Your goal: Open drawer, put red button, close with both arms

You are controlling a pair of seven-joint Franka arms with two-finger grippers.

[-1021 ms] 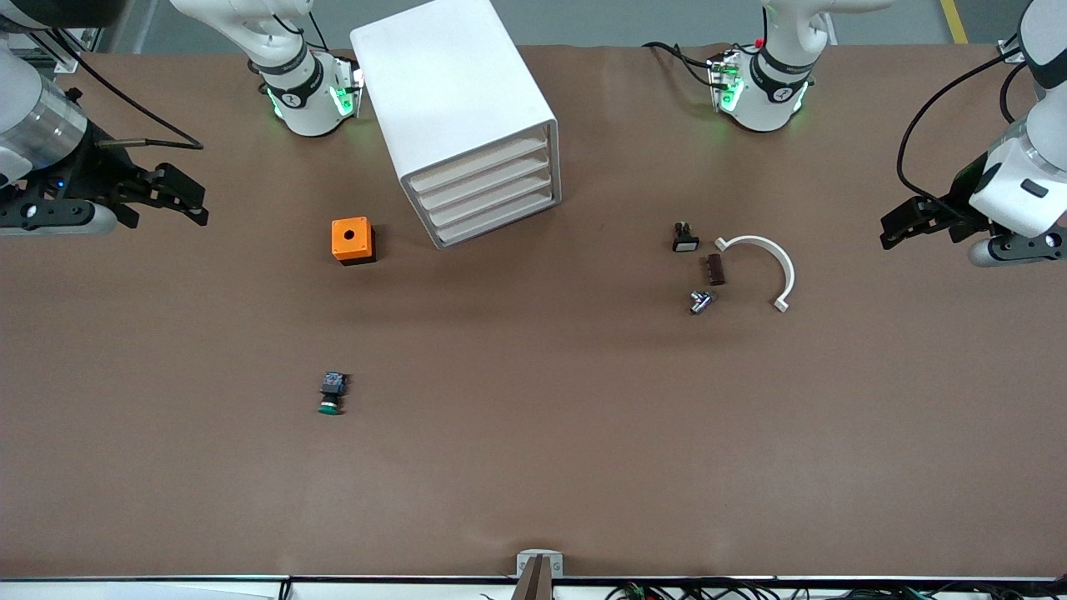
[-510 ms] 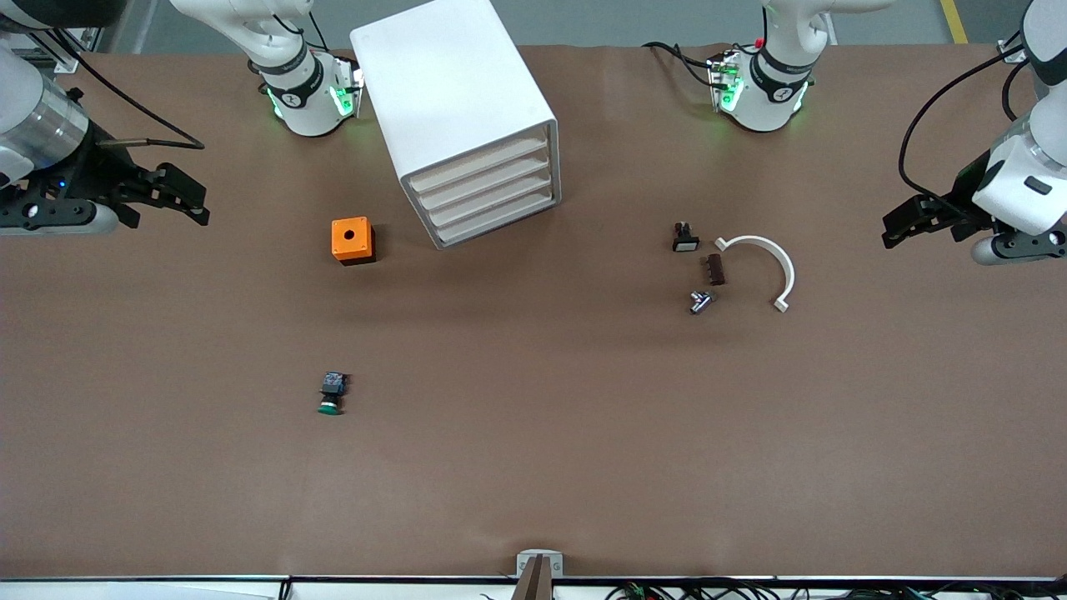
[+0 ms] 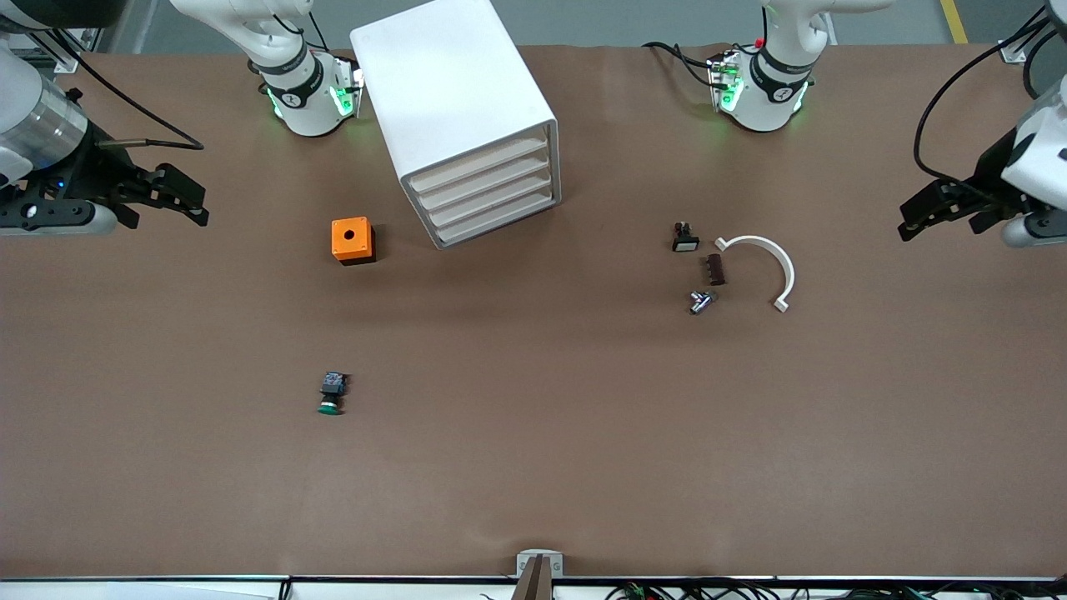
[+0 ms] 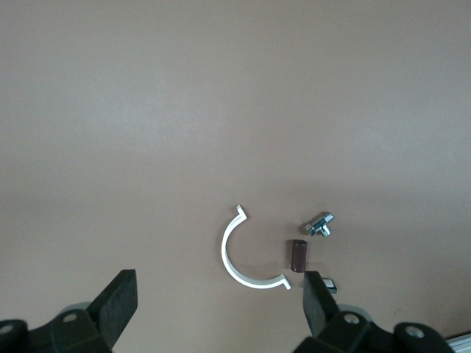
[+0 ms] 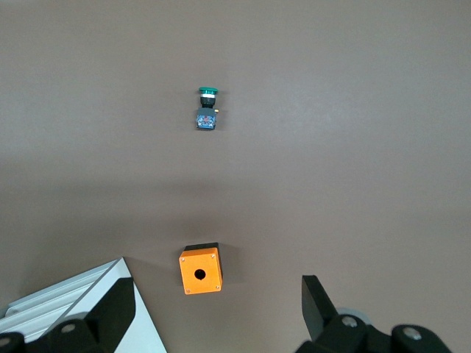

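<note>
No red button in sight: only the green-capped twin on the table, nearer the front camera than the orange box.
All drawers of the white cabinet shut. Right claw spread, empty, over the right arm's end; left claw spread, empty, over the left arm's end. Likely drawer-opening first: meet the front squarely, pull along the cabinet's slant, brace the body with the second claw, check cap colour before picking.
</note>
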